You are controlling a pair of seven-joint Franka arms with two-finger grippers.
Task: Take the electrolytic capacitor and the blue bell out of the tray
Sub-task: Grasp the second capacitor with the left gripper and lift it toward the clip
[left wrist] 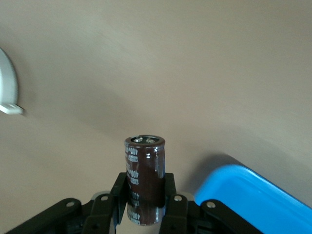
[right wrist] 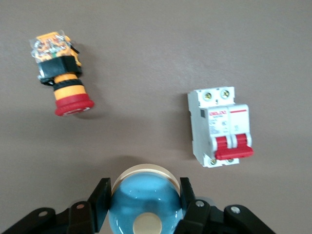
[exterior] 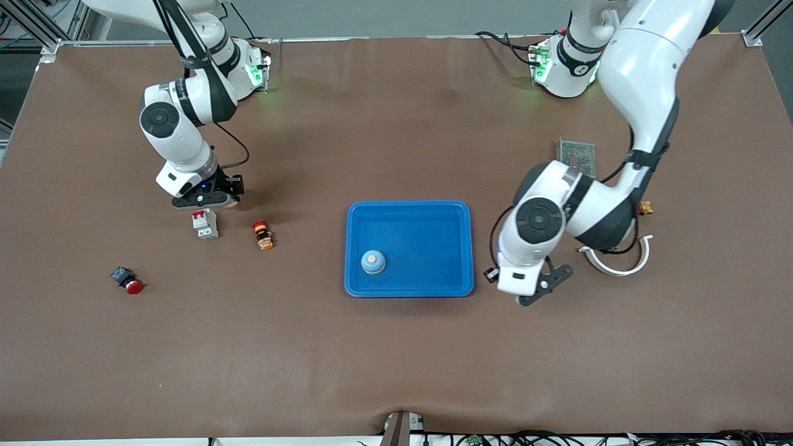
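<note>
My left gripper (exterior: 536,290) is shut on a dark brown capacitor (left wrist: 145,178) and holds it upright above the table, beside the edge of the blue tray (exterior: 409,290) toward the left arm's end; the tray's corner also shows in the left wrist view (left wrist: 253,195). My right gripper (exterior: 207,199) is shut on a blue bell (right wrist: 144,202) with a cream button, over the table beside the white breaker. In the front view the hand hides that bell. Another blue bell (exterior: 373,262) sits in the tray, near its front corner toward the right arm's end.
A white breaker (exterior: 205,223) and an orange and red push button (exterior: 263,235) lie by my right gripper. A red mushroom button (exterior: 128,280) lies nearer the front camera. A white curved piece (exterior: 619,263), a metal-cased power supply and a small orange part (exterior: 645,208) lie by the left arm.
</note>
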